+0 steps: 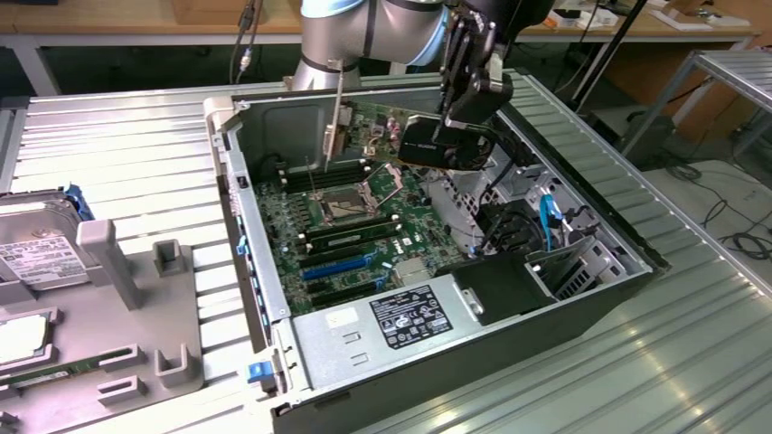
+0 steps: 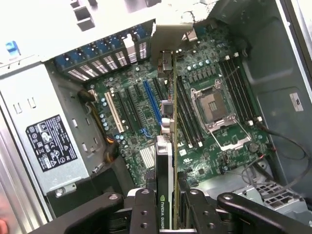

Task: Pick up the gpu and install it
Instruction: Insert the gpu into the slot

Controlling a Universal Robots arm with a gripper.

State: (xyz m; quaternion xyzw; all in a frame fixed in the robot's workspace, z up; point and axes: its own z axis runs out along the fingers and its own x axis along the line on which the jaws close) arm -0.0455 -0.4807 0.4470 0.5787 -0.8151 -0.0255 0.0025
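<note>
Open PC case (image 1: 237,212): gpu (image 2: 165,146) in claw (image 2: 168,201), over mobo (image 2: 204,157).

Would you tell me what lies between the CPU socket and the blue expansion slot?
Black memory slots lie between the CPU socket and the blue expansion slot, in the exterior view.

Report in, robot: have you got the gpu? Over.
Tool shut on gpu. Held edge-on above motherboard, not yet seated. Case open.
</note>
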